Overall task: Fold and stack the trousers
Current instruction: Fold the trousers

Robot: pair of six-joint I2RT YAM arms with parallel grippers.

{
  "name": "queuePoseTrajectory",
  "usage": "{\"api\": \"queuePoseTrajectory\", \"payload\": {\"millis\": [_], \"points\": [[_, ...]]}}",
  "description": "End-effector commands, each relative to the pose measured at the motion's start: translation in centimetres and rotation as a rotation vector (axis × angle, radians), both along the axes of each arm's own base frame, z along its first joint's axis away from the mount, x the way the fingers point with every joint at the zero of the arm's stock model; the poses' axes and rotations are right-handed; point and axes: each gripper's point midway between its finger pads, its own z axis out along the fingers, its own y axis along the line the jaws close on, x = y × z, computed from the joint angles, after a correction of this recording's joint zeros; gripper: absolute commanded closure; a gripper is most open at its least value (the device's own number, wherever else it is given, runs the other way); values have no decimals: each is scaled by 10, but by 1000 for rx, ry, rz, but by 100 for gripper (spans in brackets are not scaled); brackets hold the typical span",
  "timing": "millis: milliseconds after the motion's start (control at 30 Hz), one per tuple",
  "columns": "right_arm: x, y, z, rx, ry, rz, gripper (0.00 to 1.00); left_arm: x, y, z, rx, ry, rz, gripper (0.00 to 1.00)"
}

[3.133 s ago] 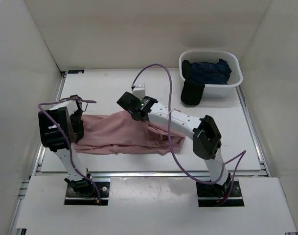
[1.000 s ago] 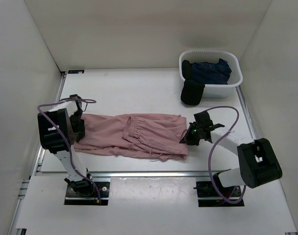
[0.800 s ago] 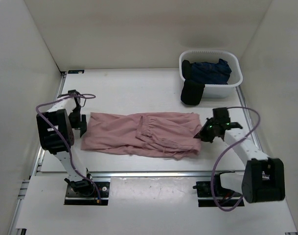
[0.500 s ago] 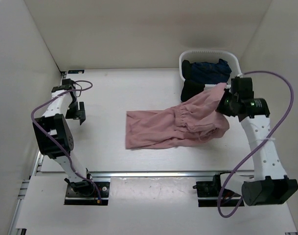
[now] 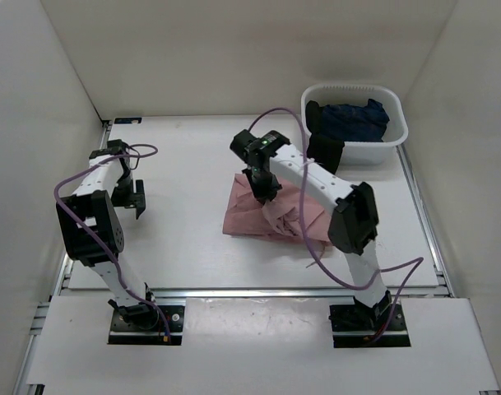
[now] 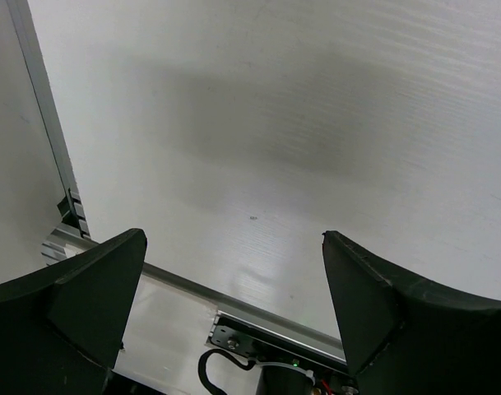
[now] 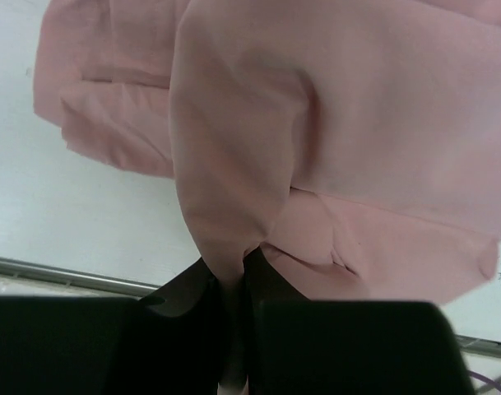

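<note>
At the near edge of the surface [image 5: 184, 255], I am seeing both arm bases bolted side by side. Left of centre, the left pincer [image 5: 136, 197] is hanging over bare surface with its jaws spread wide. In the left wrist view, nothing is lying between its two dark fingers [image 6: 85, 313], and an aluminium rail [image 6: 184, 284] is showing at the surface edge.

Near the middle of the surface, the trousers [image 5: 246, 216] are lying as a compact, wrinkled, dusty-pink bundle folded over on itself, well apart from the left pincer. The right arm is reaching across from its base to the bundle's far side, and the right pincer [image 5: 263, 191] is pointing down onto the cloth. In the right wrist view, its jaws are pressed nearly together and are pinching a fold of the pink fabric, which is draping over the lower layers.

At the far right corner, a white basket [image 5: 394, 140] is sitting on the surface, close behind the trousers. Dark navy garments [image 5: 357, 119] are filling it, and one black piece [image 5: 322, 156] is hanging over its near left rim.
</note>
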Motion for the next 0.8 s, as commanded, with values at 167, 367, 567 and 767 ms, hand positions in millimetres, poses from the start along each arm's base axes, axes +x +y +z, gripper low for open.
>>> {"api": "queuePoseTrajectory", "payload": {"millis": [167,367,567,767], "points": [[22,67,12,221,-15,-46,100,1,0,5,9,-29,4,0],[23,83,7,292,6,-69,85,-3,-1,0,7,-18,4,0],[11,114,23,395,35,125,20,-3,-1,-6,4,0,4,0],[17,60,81,452,-221,40,21,20,-15,23,26,-85,-54,0]]}}
